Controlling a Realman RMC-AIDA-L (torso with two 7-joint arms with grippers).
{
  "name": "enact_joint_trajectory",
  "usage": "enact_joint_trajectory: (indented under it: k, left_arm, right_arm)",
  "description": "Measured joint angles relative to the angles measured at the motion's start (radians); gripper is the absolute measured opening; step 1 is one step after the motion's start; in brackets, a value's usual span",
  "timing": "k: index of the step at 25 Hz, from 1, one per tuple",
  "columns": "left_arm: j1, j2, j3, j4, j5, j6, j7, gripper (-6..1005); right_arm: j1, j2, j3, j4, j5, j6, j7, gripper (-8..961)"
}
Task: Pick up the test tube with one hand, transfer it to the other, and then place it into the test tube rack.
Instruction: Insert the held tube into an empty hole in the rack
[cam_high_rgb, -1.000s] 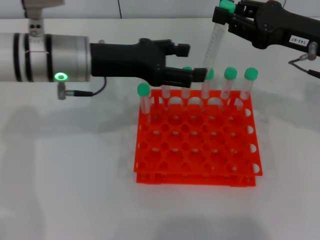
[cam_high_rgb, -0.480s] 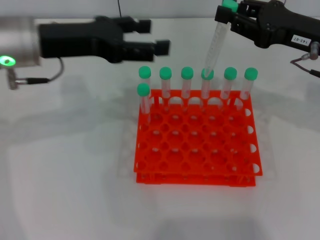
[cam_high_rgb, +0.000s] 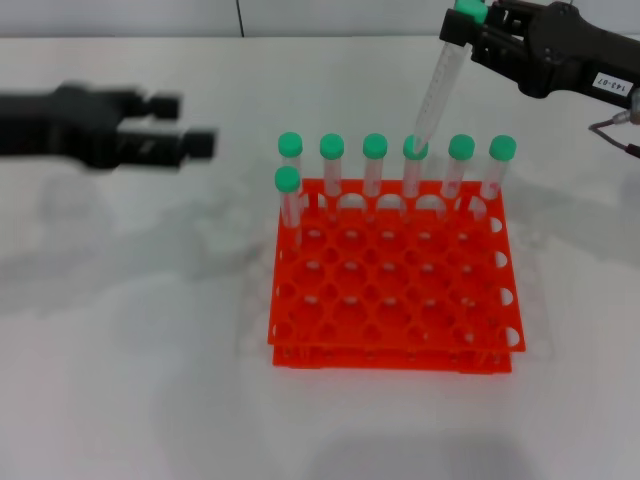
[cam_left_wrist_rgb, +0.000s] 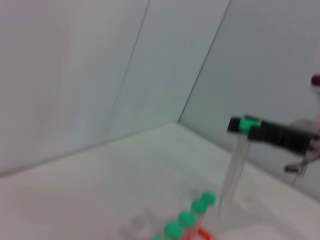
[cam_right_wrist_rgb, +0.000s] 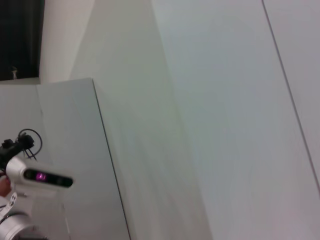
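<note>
Head view, from left to right: the left gripper (cam_high_rgb: 185, 125) hangs over bare table (cam_high_rgb: 130, 330), well apart from the rack, its two fingers spread with nothing between them. The orange test tube rack (cam_high_rgb: 395, 300) sits at centre, with six green-capped tubes (cam_high_rgb: 375, 165) standing in its back row and one more (cam_high_rgb: 288, 200) in the second row at the left end. Above the back row, the right gripper (cam_high_rgb: 470, 25) is clenched on the test tube (cam_high_rgb: 436, 95) just under its green cap. That tube tilts, cap up and to the right, tip down beside the fourth back-row cap. Left wrist view shows the same tilted tube (cam_left_wrist_rgb: 234, 172) above the caps.
</note>
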Motion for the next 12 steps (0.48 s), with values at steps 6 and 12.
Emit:
enact_joint_trajectory:
  k: [6,12]
  left_arm:
    - [0.091,0.007,-0.05,0.075,0.107,0.05,0.028,890]
    - [0.132,0.013,-0.061,0.068,0.151,0.08,0.089,889]
  right_arm:
    - [-0.027,0.004,-0.006,0.007,0.013,-0.02,-0.001,265]
    - [-0.046,0.005,-0.091,0.022,0.092,-0.015,-0.03,266]
